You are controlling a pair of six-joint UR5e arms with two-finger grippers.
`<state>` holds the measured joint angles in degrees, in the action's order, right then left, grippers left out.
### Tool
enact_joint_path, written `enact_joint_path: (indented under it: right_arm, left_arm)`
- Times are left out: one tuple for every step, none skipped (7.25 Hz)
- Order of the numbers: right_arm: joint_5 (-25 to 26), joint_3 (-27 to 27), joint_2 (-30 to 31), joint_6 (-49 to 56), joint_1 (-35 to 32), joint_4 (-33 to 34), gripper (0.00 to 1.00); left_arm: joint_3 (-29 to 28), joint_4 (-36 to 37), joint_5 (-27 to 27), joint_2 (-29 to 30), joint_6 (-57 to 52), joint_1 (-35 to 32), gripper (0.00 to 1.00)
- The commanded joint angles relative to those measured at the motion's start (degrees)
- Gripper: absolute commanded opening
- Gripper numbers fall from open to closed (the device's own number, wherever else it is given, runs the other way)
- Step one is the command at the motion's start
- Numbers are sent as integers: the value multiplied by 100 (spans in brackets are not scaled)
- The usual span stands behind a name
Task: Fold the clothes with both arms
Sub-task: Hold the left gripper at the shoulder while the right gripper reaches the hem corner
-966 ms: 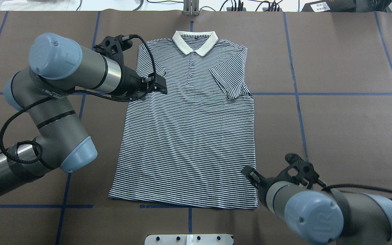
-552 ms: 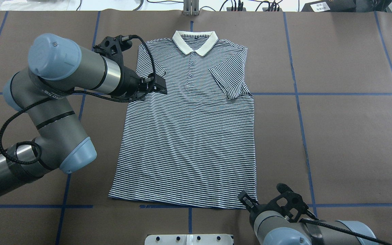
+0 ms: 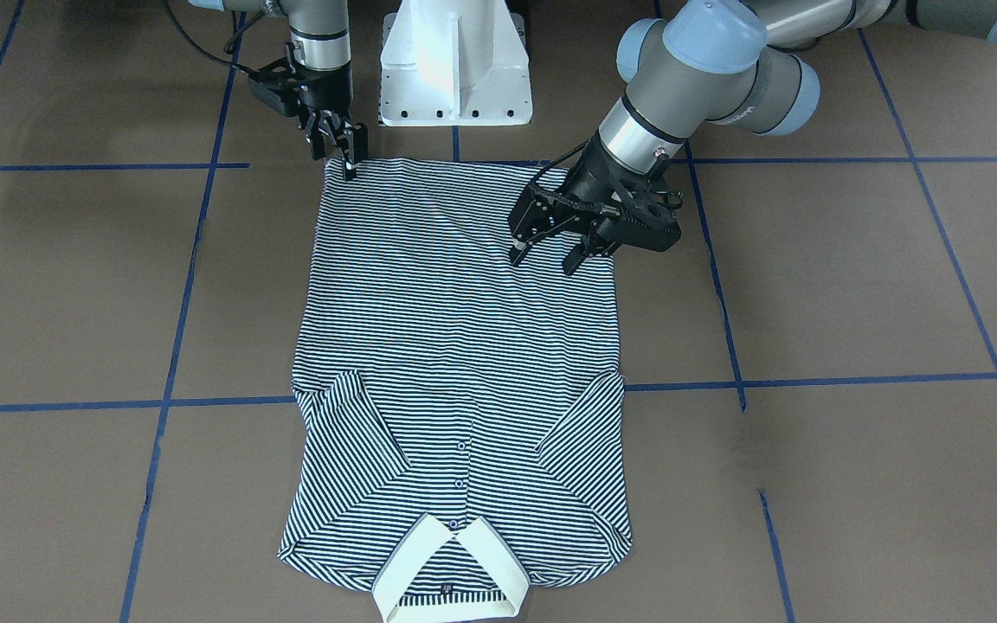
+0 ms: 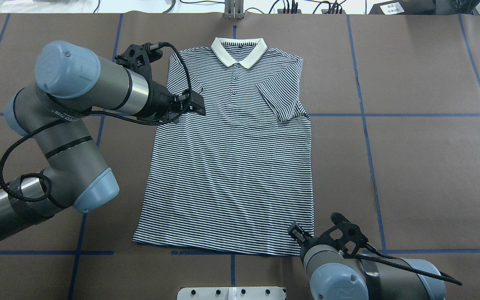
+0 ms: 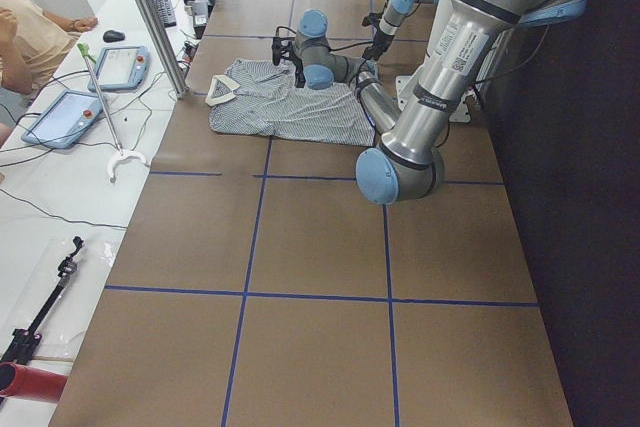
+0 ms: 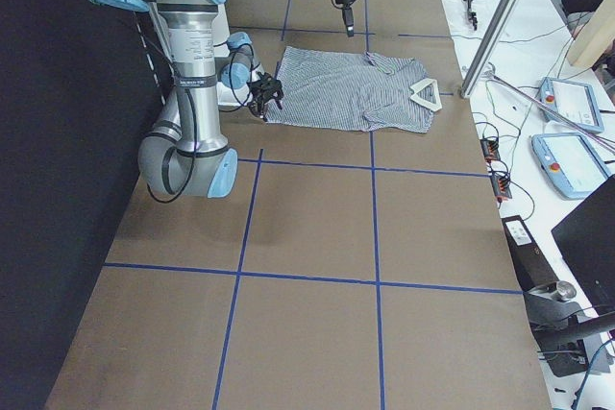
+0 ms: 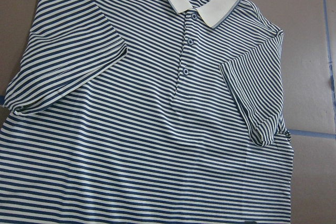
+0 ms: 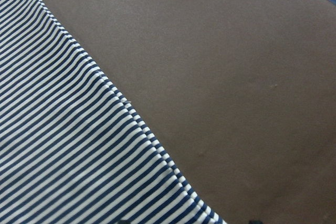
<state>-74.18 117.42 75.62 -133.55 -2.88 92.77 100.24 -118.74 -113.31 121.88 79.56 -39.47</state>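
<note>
Shirt flat and face up in the middle of the table, cream collar toward the far edge, hem toward the robot's edge. Both sleeves folded inward onto the chest, a row of small buttons below the collar. Lies square to the blue tape lines on the brown cover.

Left gripper over the robot's left side of the shirt, raised clear of the cloth. Over the folded sleeve in the overhead view, nearer the hem in the front-facing view, so the exact spot beneath it hard to fix. Jaws spread wide, nothing between them, touching nothing. From its wrist camera, at a height: collar, buttons and both sleeves. Left arm in from the near left corner of the table, elbow doubled back, last link angled toward the shirt, black cable looped alongside.

Right gripper down at the hem corner on the robot's right, fingers pointing straight down at the cloth's edge. Contact with the cloth too fine to tell. Jaws apparently parted: two dark tips far apart at the bottom edge of the wrist view, striped corner between them, no cloth visibly pinched. Right arm in low from the near right corner of the table, wrist upright over the hem corner, close to the white base.
</note>
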Motion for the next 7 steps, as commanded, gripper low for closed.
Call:
enact_joint_path:
  right_arm:
    - [-26, -9, -65, 22, -19, 30, 77]
    - [-17, 0, -57, -4, -19, 30, 73]
    - [-17, -8, -30, -13, 24, 39, 71]
    - [-17, -9, -13, -30, 42, 39, 71]
    - [-17, -26, 13, -30, 60, 48, 69]
    - [-26, -26, 49, -30, 51, 57, 67]
    - [-26, -17, 49, -30, 51, 57, 67]
  left_arm:
    - [-5, 0, -6, -15, 6, 0, 80]
    - [-5, 0, -6, -33, 6, 0, 80]
    - [-5, 0, -6, -33, 6, 0, 80]
    - [-5, 0, -6, -33, 6, 0, 80]
    - [-5, 0, -15, -24, 6, 0, 80]
    - [-5, 0, -15, -24, 6, 0, 80]
    - [-5, 0, -15, -24, 6, 0, 80]
